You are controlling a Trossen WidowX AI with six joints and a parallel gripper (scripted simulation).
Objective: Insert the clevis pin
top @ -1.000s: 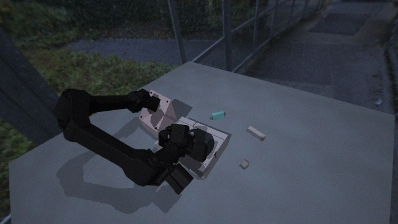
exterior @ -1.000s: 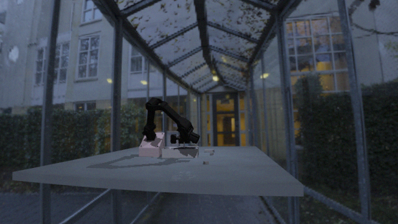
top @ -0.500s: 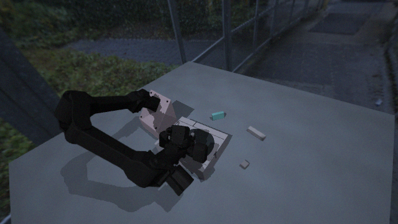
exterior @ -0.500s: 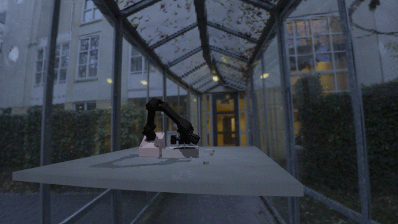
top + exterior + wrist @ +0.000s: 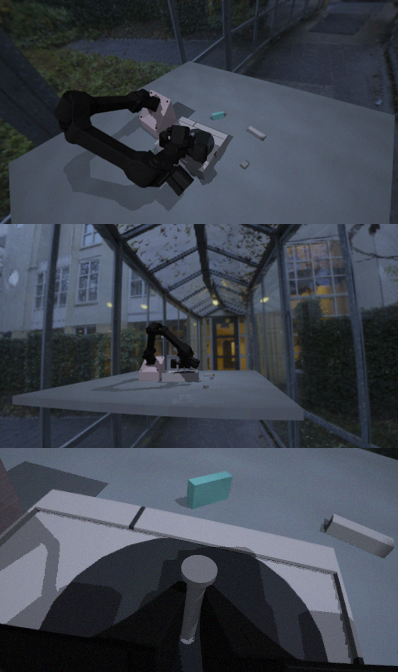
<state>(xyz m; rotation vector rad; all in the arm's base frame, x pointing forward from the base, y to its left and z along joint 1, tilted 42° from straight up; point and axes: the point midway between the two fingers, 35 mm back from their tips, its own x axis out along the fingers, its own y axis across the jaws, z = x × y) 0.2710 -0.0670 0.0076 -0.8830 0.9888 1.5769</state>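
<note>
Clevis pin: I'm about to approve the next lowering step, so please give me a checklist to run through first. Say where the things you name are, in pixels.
1. Clevis pin (image 5: 194, 608) held in the gripper (image 5: 187, 146) (image 5: 194, 592): ok.
2. Pin head uppermost, clear of the fingers' tops: ok, the head shows above them in the wrist view.
3. Disc (image 5: 209, 140) (image 5: 100, 573) inside the rim of the tray (image 5: 214, 132) (image 5: 174, 376) (image 5: 280, 550): ok where visible; the near part is hidden.
4. Pin tip lined up with the disc's hole: cannot tell, hole hidden.
5. Tray's pin hole under the disc's hole: cannot tell.
</note>
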